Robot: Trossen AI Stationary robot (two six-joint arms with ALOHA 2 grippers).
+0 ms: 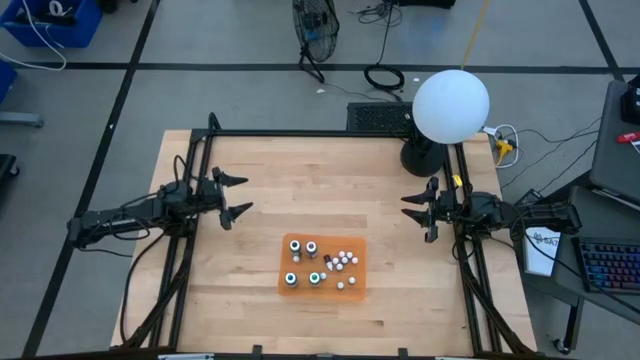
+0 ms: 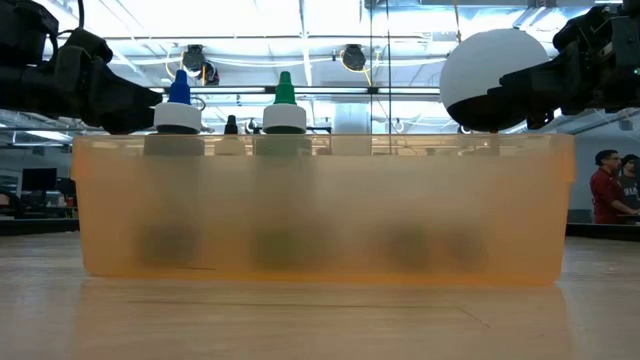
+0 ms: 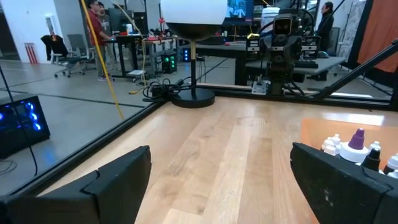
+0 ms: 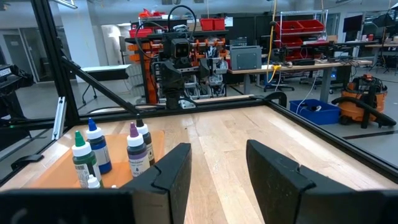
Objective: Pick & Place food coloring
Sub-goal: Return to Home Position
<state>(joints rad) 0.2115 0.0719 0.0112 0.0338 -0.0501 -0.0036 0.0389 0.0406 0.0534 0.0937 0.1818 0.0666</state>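
Table [image 1: 260,170] | 1 orange bin [image 1: 357,243], 4 large bottles [image 1: 296,246], several small ones | left gripper [image 1: 246,194], right gripper [image 1: 405,207] spread

A pale wooden bench [image 1: 300,190] fills the middle of the high view. A white globe lamp [image 1: 451,105] stands at its upper right corner. A fan [image 1: 315,25] sits on the floor at top centre, and a keyboard [image 1: 610,268] lies at the right edge. In the low view a person in red [image 2: 604,190] stands at the far right.

Overhead, table-level, two inward wrist views, all sharing orange bin [image 1: 357,278]
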